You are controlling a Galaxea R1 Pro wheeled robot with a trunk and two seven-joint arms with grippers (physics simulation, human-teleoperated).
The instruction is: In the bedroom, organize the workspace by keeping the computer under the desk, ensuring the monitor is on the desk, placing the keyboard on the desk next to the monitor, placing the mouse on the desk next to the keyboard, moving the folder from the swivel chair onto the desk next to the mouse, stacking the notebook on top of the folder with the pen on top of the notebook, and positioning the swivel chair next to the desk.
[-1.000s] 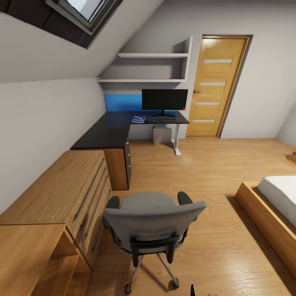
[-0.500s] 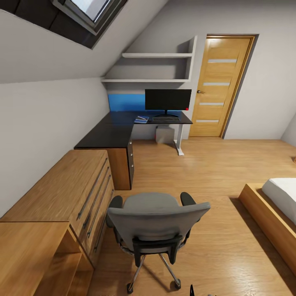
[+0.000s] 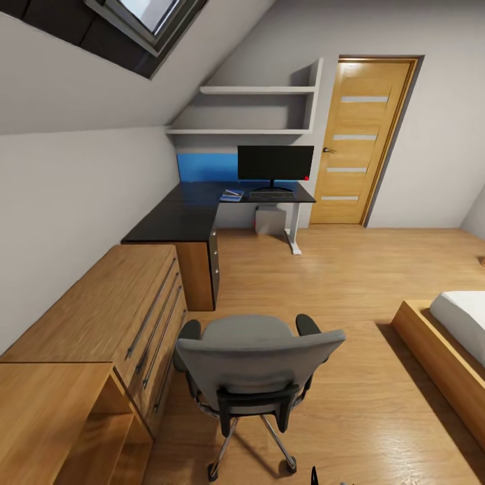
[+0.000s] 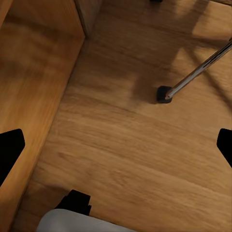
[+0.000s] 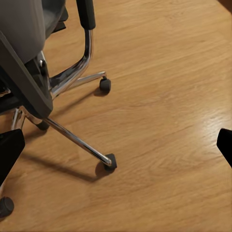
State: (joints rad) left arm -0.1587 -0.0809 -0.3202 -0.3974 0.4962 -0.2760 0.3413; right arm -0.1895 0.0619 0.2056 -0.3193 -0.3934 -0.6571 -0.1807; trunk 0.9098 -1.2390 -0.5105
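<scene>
Your left gripper (image 4: 116, 147) hangs low, pointing down at the light wood floor (image 4: 130, 159); its two black fingertips sit wide apart at the frame edges, so it is released and holds nothing. Your right gripper (image 5: 116, 145) is the same: spread, empty, aimed at the floor beside the grey upholstered swivel chair (image 3: 259, 367). Against half a second ago the head view is all but unchanged; against one second ago the whole picture has slid a little, which is the camera's move, and the chair keeps its place in the room. The chair stands near you with its tall back toward you, well apart from the long L-shaped glossy black desk (image 3: 175, 219) at the far wall. On the desk's far right stretch stands the thin black monitor (image 3: 275, 163), the dark keyboard (image 3: 271, 195) just in front of it, and the bright blue folder (image 3: 231, 196) to its left; the light grey computer tower (image 3: 270, 220) sits under the desk. The left wrist view gives one chrome leg and caster (image 4: 164, 94) beside the low light-wood cabinet (image 4: 34, 92); the right wrist view gives the chrome base (image 5: 77, 140) and a black armrest (image 5: 86, 13).
</scene>
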